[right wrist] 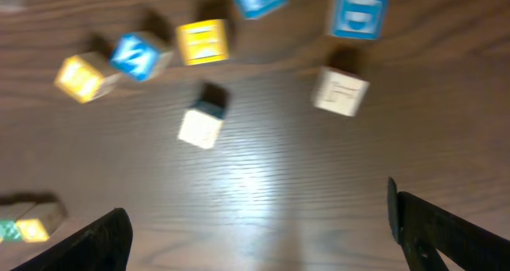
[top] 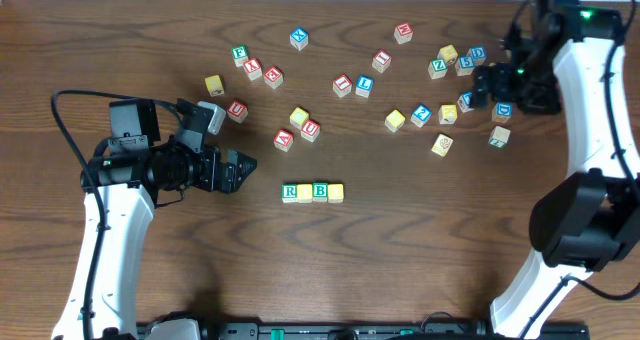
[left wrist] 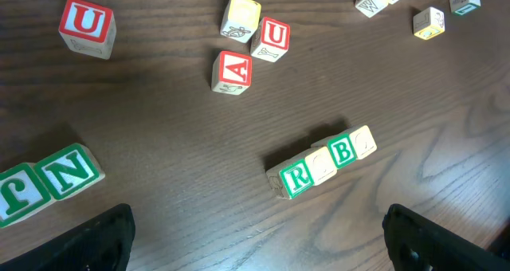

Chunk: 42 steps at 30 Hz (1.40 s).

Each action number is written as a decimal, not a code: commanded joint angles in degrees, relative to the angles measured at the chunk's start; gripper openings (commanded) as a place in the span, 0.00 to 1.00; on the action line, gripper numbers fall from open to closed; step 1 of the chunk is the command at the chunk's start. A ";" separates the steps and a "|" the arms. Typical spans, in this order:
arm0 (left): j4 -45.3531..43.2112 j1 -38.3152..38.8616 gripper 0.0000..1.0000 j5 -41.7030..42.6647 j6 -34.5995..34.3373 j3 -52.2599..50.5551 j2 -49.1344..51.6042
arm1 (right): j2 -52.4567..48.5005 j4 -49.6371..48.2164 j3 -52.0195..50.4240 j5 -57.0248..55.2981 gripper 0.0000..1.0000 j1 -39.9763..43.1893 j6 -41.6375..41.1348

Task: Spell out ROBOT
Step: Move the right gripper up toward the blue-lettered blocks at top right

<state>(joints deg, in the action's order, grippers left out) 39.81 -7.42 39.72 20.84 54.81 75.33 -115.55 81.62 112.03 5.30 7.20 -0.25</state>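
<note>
Spread wide, gripping nothing: left gripper at ten o'clock of the R cube — B cube toward its three o'clock — right gripper at two o'clock, over loose cubes.

You get only smeared, unreadable faces in the right wrist view, whose left edge crops the row's green cube, while the left wrist view's edge crops a green cube set against the green N cube.
</note>
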 commanded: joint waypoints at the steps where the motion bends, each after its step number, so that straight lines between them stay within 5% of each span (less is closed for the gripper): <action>1: 0.00 -0.28 0.98 0.11 0.52 0.57 -0.31 | -1.95 0.24 1.57 -0.61 0.99 2.84 -0.11; 30: 0.00 -0.28 0.98 0.11 0.52 0.57 -0.31 | -6.60 6.88 9.97 16.70 0.99 2.27 29.40; 36: -0.02 -0.28 0.98 0.11 0.52 0.57 -0.31 | -7.87 6.75 9.97 15.13 0.81 1.14 31.19; 42: 0.00 -0.28 0.98 0.11 0.52 0.57 -0.31 | -11.23 5.03 9.94 14.67 0.74 0.90 30.95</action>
<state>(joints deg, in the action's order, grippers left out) 39.81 -7.42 39.72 20.84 54.81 75.33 -124.27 87.02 121.03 20.29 8.67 29.80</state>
